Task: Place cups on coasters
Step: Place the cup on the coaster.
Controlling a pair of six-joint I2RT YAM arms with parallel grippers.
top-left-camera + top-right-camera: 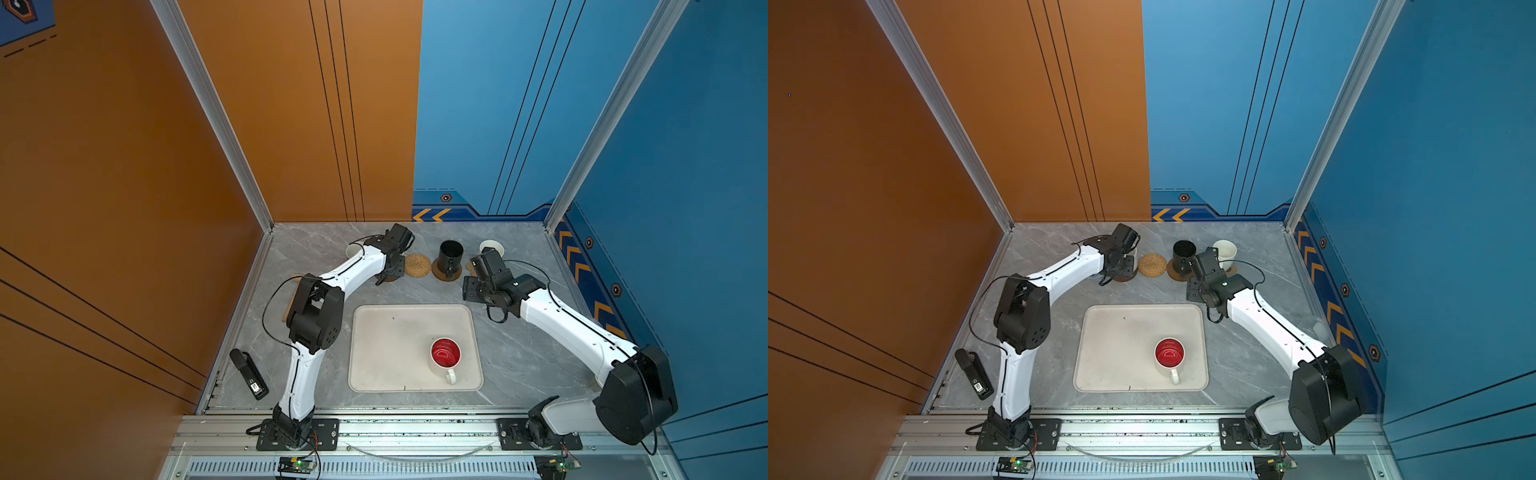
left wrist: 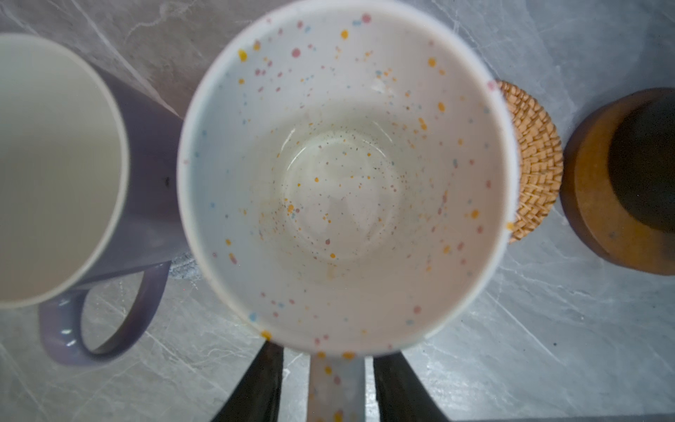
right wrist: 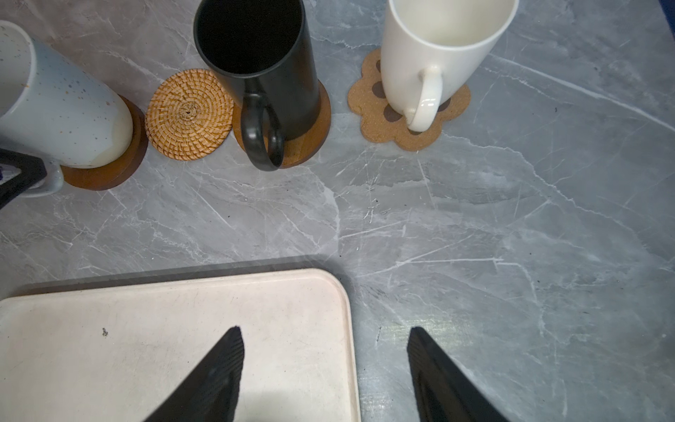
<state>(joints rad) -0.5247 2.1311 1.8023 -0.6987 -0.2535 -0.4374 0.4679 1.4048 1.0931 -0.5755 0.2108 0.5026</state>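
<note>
Left gripper (image 2: 330, 350): the jaws stand apart on either side of the handle of the speckled mug (image 2: 343, 175), with a narrow strip of table visible between each finger and the handle, so nothing is pinched. The speckled mug stands upright on the glossy brown coaster (image 3: 106, 175). The lavender mug (image 2: 146, 182) stands just beside it, on the side away from the other cups, handle toward the robot. On the opposite side, the rattan coaster (image 3: 190, 115) lies flat with its woven top fully exposed, between the speckled mug and the black mug (image 3: 263, 62). The black mug stands upright on the plain brown coaster (image 3: 314, 135). Right gripper (image 3: 324, 329): the jaws are spread wide and hold nothing. It hangs over a far corner of the tray (image 3: 339, 292) and the adjoining grey marble table (image 3: 511, 219). Beyond it, the cream-white mug (image 3: 438, 54) stands on the paw-shaped coaster (image 3: 372, 106), well apart from the black mug. The red-lined mug (image 1: 445, 355) stands upright on the tray, near its edge closest to the robot and toward the right arm's side, handle toward the robot.
</note>
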